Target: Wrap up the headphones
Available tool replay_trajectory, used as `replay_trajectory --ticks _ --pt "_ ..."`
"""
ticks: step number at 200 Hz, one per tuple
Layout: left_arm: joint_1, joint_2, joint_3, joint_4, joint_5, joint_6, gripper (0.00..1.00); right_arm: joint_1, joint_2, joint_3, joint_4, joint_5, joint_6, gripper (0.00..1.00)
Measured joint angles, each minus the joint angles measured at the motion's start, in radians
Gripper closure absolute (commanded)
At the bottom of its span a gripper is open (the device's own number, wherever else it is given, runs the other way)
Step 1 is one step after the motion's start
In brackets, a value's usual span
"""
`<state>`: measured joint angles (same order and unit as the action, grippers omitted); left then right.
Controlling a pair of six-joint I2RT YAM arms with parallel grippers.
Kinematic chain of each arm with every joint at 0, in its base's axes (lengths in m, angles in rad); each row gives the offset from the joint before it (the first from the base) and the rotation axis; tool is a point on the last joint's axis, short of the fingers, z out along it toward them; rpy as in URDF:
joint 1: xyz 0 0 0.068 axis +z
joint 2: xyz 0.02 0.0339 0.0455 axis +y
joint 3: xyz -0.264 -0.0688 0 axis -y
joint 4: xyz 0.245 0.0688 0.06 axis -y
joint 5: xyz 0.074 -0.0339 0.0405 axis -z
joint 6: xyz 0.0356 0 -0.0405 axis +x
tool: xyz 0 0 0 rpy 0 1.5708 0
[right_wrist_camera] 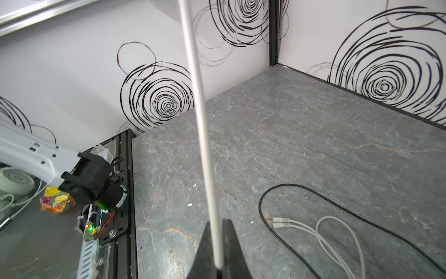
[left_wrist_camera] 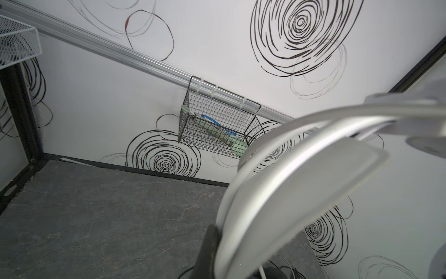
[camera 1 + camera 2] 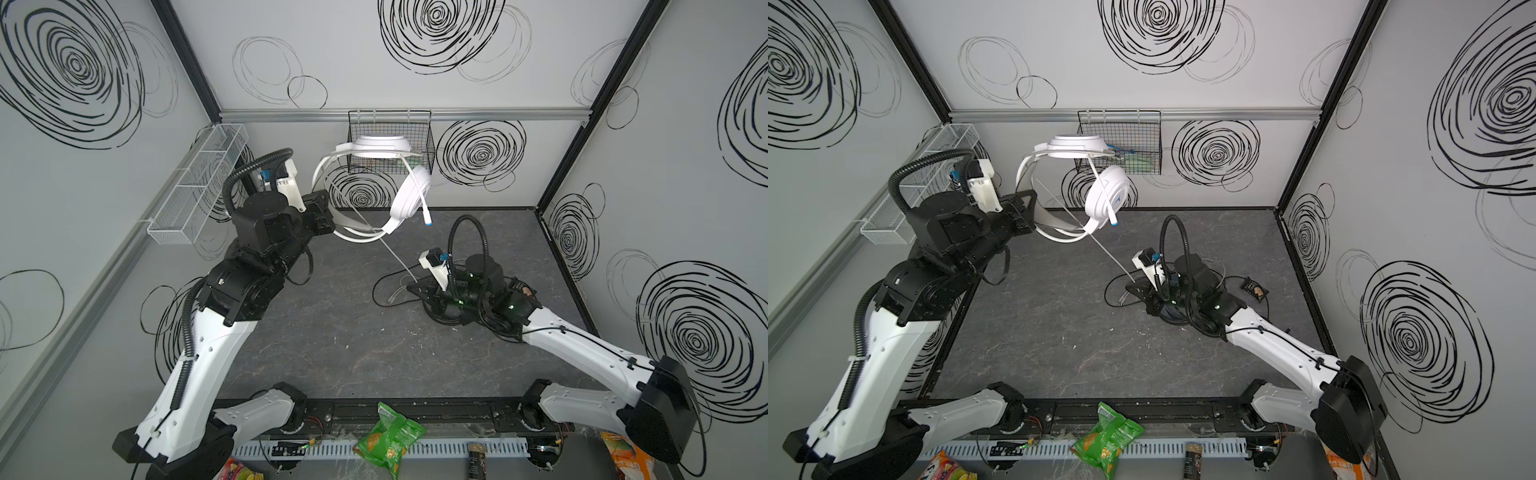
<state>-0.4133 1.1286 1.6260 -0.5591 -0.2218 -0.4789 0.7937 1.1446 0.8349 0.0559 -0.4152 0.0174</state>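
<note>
Headphones: two sets. The white headset (image 3: 409,195) is up off the table, upper centre in both top views. The black set (image 3: 1168,311) seems to lie under the right arm, right of centre, mostly hidden.

Nearest, at the bottom edge, is a green snack bag (image 3: 388,436), out of the way. Mid-frame, well above the grey table (image 3: 332,340), the right gripper (image 1: 217,244) has its jaws pinched together on the white cable (image 1: 202,120), which runs straight and taut up to the headset. Below it the cable's tail w/ twin plugs (image 1: 280,222) lies within the curve of the black cable (image 1: 260,205). Further back, the left gripper (image 3: 326,218) has its jaws clamped on the white headband (image 2: 301,183), cups dangling. Behind is a wire basket (image 3: 424,133) on the back wall. It overlaps the top cup in view; can't tell the gap.

Risks, imo: the cable has no slack, so any pull by the right arm could drag the headband out of the left jaws or strain the cable at the cup. Winding could also snag the tail on the black cable & drag the black set along. A swinging cup might catch the basket.
</note>
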Motion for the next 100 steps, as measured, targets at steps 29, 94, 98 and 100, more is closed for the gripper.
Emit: replay_trajectory --ticks 29,94,98,100 --pt "0.019 0.001 -0.050 0.008 -0.052 0.016 1.00 0.087 -0.053 0.029 -0.111 0.102 -0.044 1.00" --pt "0.030 0.003 -0.190 0.055 -0.222 0.082 1.00 0.263 -0.064 0.243 -0.362 0.330 -0.164 1.00" --pt "0.029 0.003 -0.201 0.056 -0.233 0.086 1.00 0.276 -0.060 0.261 -0.375 0.349 -0.181 1.00" --pt "0.029 0.003 -0.207 0.056 -0.236 0.087 1.00 0.283 -0.057 0.270 -0.384 0.359 -0.184 1.00"
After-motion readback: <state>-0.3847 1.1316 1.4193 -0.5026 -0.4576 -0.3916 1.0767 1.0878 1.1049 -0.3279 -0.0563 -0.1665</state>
